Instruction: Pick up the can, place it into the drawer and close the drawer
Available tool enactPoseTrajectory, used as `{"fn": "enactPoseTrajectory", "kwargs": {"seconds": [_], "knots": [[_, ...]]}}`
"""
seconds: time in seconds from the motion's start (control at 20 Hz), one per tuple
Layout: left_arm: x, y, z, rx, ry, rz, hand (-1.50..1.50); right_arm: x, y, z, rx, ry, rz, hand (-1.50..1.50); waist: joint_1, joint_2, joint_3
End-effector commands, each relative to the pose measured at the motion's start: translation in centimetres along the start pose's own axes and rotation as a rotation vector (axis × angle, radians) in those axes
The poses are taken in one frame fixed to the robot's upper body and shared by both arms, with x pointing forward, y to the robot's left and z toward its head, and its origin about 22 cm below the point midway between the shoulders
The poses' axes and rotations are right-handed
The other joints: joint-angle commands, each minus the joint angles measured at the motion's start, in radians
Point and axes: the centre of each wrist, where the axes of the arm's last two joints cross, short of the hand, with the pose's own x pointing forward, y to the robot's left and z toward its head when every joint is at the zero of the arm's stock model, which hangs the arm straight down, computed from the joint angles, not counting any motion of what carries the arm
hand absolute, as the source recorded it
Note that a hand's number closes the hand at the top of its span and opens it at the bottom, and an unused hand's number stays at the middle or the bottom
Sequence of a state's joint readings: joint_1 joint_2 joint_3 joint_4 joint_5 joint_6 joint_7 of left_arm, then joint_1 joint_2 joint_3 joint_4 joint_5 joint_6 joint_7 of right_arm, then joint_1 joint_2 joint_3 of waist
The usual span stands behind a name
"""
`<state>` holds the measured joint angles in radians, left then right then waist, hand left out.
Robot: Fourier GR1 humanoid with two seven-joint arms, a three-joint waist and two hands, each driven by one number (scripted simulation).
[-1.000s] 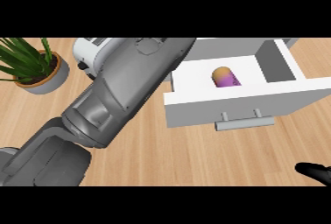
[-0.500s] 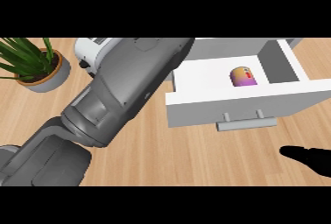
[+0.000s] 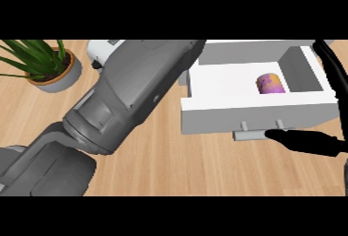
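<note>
Purple-and-yellow can point(image 3: 270, 84) now lies inside the open white drawer point(image 3: 252, 120), just behind the front panel. Since the earlier frames, the right hand point(image 3: 302, 140) has advanced, fingers extended, touching the grey drawer handle point(image 3: 253, 134); closing remains. Left hand is hidden.

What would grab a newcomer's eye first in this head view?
The big grey left forearm runs diagonally across the middle, from lower left up to the top. At upper right the white drawer stands open with the purple and orange can lying inside, and the black right hand has its fingers at the drawer's handle. A potted plant sits upper left.
</note>
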<state>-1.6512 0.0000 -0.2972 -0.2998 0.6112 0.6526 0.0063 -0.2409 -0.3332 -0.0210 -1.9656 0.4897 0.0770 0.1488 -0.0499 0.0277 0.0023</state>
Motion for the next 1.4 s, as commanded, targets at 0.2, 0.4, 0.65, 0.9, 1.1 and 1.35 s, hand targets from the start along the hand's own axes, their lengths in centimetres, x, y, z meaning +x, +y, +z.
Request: {"fn": "enactPoseTrajectory", "kwargs": {"seconds": [0.2, 0.4, 0.65, 0.9, 1.1, 1.35], "knots": [[-0.3, 0.2, -0.2, 0.017, -0.022, -0.034, -1.5, -1.8, 6.2, -3.5, 0.103, -0.019, 0.213, -1.5, 0.033, -0.004, -0.001], [0.6, 0.8, -0.5, -0.031, -0.012, -0.022, -1.5, -4.2, 9.5, -4.2, 0.115, 0.008, 0.315, -1.5, 0.065, -0.014, -0.001], [0.3, 2.1, -1.0, -0.001, 0.014, -0.005, -1.5, -6.7, 12.1, -4.9, 0.119, 0.002, 0.373, -1.5, 0.068, -0.018, -0.001], [0.0, 3.9, -1.6, 0.022, 0.011, -0.018, -1.5, -6.7, 13.9, -8.7, 0.087, 0.02, 0.396, -1.5, 0.08, -0.02, -0.001], [-0.8, 5.9, -2.1, 0.027, -0.008, -0.019, -1.5, -7.8, 15.4, -9.2, 0.033, 0.029, 0.469, -1.5, 0.094, -0.021, -0.002], [-0.1, 6.6, -2.1, 0.03, 0.008, -0.029, -1.5, -8.0, 15.8, -11.6, -0.058, 0.046, 0.472, -1.5, 0.111, -0.019, -0.001]]}}
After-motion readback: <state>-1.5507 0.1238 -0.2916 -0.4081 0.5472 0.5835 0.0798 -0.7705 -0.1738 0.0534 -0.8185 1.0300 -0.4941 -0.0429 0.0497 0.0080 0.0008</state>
